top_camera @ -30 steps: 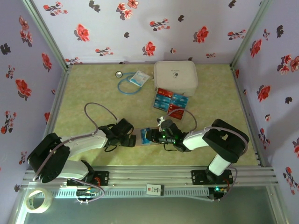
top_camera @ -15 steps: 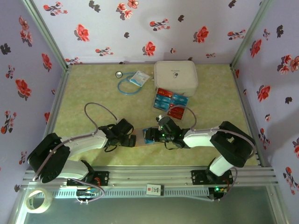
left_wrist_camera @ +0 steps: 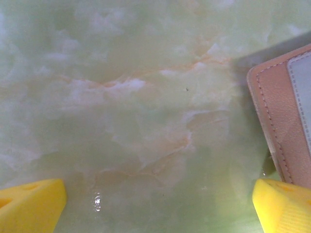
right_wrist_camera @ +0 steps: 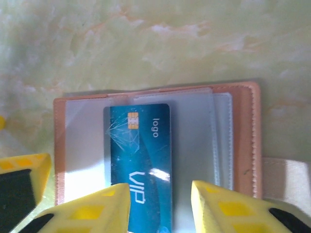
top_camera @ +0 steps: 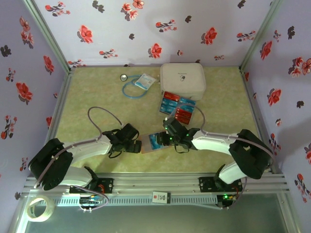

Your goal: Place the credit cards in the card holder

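Two arms meet over a green-marbled bench [top_camera: 97,102], where the pinkish-brown card holder [top_camera: 154,141] lies open, clear sleeves facing up; a white rounded zip case [top_camera: 182,80] sits well beyond the card holder, a little to its right; the left gripper [left_wrist_camera: 158,205] hangs just left of the card holder, yellow fingertips spread wide over bare bench, one tip just beside the card holder's stitched corner, though whether it touches cannot be told; the right gripper [right_wrist_camera: 160,204] stands at the card holder's right end, its fingertips part-way spread with a plain gap between them; a loop of blue cord [top_camera: 127,95] lies well beyond the card holder and to its left; the loose credit cards [top_camera: 178,108], red and blue, lie bunched between the card holder and the zip case, apart from the card holder and close to the case; a small white-and-blue packet [top_camera: 145,81] rests by the cord, farther from the card holder than the loop; one blue card [right_wrist_camera: 138,145], with a gold chip and the words "logo" and "VIP", lies lengthwise on the card holder's middle sleeves, its end running into the gap between the right gripper's fingertips; whether it sits under the plastic or on top, and whether either tip presses it, cannot be told; a small round silvery disc [top_camera: 124,76] lies farthest beyond the card holder, to its left.
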Controlling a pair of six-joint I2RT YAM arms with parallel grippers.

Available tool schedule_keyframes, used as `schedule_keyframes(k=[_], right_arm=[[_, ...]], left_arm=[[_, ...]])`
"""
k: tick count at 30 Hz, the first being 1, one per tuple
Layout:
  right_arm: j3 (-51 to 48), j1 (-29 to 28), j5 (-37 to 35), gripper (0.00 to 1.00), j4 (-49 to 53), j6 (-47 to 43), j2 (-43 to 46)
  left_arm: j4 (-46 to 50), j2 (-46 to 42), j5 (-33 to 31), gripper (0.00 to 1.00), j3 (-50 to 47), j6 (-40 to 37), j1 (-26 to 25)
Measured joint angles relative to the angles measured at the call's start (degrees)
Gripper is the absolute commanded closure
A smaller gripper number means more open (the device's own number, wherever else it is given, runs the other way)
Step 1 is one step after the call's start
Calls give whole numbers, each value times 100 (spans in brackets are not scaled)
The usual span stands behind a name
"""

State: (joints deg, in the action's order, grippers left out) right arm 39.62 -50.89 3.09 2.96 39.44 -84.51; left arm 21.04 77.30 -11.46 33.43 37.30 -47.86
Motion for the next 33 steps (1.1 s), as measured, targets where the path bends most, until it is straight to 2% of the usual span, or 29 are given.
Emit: schedule_keyframes(k=[2, 5, 13, 33], right_arm=[[175, 0, -136, 79, 212, -144, -79], [387, 2, -264, 83, 396, -313, -319], [597, 0, -332, 84, 619, -505, -820], [684, -197, -197, 86, 592, -518, -894]], left_arm=[[7, 7, -7, 0, 7, 0, 0], [66, 85, -22, 0, 74, 0, 0], [168, 221, -57, 0, 190, -7, 0], [201, 291, -59, 0, 249, -20, 0]])
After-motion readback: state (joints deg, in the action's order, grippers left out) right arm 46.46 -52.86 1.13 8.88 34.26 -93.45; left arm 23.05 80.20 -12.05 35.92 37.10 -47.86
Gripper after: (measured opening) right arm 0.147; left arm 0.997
